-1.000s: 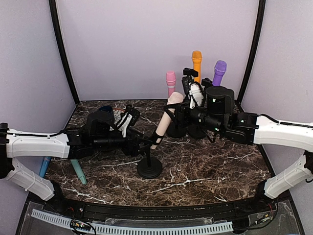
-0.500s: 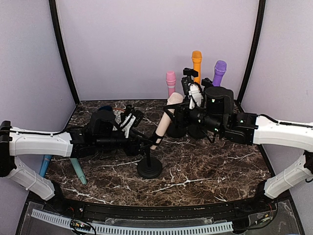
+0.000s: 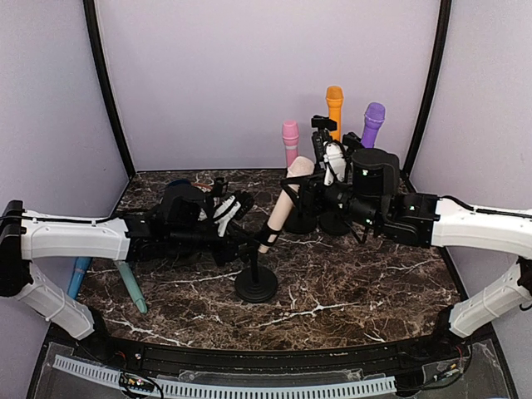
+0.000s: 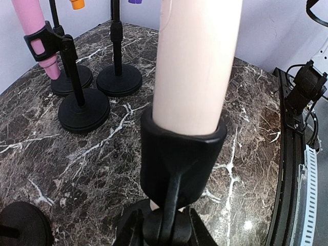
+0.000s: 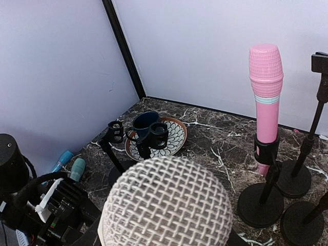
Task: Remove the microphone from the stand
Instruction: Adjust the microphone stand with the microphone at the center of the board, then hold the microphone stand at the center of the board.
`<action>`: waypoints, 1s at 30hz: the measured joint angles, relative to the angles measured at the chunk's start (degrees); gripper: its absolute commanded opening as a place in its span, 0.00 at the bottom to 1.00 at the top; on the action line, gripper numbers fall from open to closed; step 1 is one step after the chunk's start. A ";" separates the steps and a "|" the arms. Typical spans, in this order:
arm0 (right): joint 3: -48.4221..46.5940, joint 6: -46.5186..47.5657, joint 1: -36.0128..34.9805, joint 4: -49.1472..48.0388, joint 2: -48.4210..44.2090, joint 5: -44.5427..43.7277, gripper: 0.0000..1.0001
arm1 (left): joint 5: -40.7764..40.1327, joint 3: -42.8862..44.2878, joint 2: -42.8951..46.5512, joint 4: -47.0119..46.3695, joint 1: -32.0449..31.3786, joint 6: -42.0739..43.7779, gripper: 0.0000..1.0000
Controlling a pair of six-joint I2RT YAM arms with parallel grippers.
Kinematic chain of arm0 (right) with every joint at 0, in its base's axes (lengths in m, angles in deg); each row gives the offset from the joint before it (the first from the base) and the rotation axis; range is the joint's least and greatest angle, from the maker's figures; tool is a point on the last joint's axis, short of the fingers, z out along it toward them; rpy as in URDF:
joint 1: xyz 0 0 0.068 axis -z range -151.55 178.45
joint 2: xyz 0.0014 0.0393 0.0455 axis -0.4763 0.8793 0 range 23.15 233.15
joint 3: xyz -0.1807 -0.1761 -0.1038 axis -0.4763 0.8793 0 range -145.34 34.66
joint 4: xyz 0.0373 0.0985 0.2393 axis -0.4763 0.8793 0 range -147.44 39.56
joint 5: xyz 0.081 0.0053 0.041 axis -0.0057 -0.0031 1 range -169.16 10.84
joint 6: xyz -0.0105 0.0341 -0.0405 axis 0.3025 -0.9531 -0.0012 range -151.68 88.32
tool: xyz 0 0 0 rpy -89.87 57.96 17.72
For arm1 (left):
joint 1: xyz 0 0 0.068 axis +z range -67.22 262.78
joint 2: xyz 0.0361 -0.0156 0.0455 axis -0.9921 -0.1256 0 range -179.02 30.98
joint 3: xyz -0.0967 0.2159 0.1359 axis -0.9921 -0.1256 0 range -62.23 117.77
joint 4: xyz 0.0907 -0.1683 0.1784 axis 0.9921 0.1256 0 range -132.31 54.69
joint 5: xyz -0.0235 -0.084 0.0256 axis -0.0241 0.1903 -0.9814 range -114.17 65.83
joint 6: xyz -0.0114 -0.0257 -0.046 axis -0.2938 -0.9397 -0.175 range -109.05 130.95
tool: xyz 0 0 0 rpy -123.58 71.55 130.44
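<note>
Marble table (image 3: 366,283) across the lower half of the top view. Black stand (image 3: 255,285) at centre frame, base flat on the marble. Beige microphone (image 3: 283,208) leaning up and right from it, tail seated in the black clip (image 4: 179,159), not yet out. Left gripper (image 4: 164,233) at the bottom edge of the left wrist view, clenched on the stand's joint just below the clip, fingers (image 4: 128,231) pressed either side. Right gripper (image 3: 306,189) at the microphone's upper body, centre of the top view; clenched or slack, cannot tell. Judged step: bracing and taking hold ahead of the pull. Next calls for a sure grasp up top, then a draw along the microphone's own axis, stand pinned down
</note>
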 measured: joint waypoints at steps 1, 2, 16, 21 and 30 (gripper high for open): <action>0.22 0.00 0.00 0.00 -0.26 -0.09 0.46 | 0.22 0.70 -0.33 0.94 -0.02 0.68 0.09; 0.39 -0.02 0.00 0.04 -0.48 -0.20 0.49 | 0.50 1.55 -0.72 2.05 -0.02 1.44 0.08; 5.09 -7.26 1.88 2.19 -4.68 -0.81 0.96 | 1.22 5.07 -2.03 7.78 -0.13 5.35 0.02; 8.15 -9.94 3.39 1.92 -7.96 1.29 0.99 | 1.38 3.85 -2.19 4.76 -0.15 5.62 0.00; 11.96 -13.77 4.94 -3.32 -12.92 4.85 0.98 | 1.64 2.78 -2.21 3.17 -0.15 6.10 0.00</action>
